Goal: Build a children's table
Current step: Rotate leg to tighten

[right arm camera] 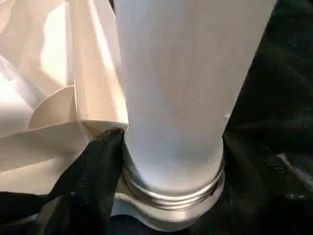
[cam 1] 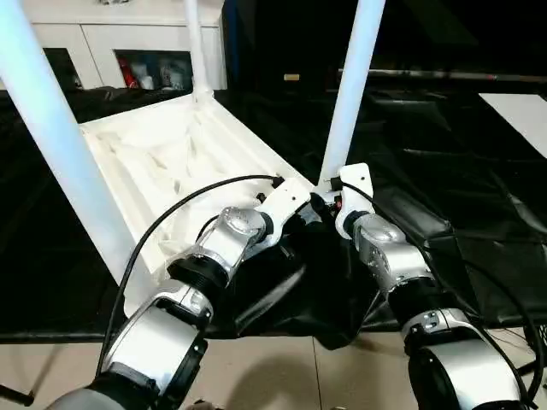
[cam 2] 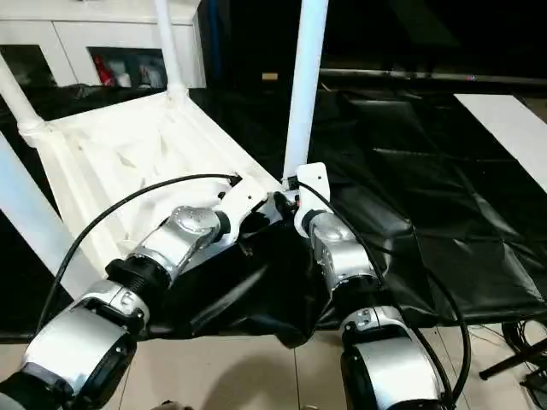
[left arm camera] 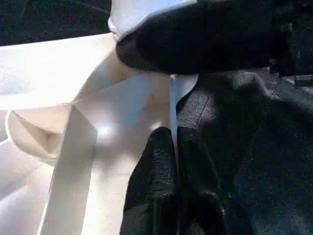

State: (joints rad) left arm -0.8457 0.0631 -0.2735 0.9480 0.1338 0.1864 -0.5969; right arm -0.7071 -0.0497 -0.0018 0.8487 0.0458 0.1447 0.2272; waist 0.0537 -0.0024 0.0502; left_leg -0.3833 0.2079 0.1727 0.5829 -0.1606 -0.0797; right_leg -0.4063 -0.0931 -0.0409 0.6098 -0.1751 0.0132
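The children's table lies upside down on a black cloth: a white ribbed tabletop [cam 1: 171, 154] with white legs standing up from its corners. The near right leg [cam 1: 350, 94] rises from the corner closest to my hands. My left gripper [left arm camera: 174, 142] is shut on the thin white rim of the tabletop beside that corner. My right gripper [cam 1: 329, 203] sits low against the base of the near right leg [right arm camera: 181, 88], right by its collar. Another leg [cam 1: 60, 145] stands at the near left and one [cam 1: 195, 47] at the far corner.
The black cloth [cam 1: 444, 154] spreads wide to the right, rumpled under my forearms. A white cabinet with glass doors [cam 1: 128, 43] stands behind the tabletop. A white panel [cam 1: 521, 111] lies at the far right. Tiled floor [cam 1: 282, 376] shows at the front edge.
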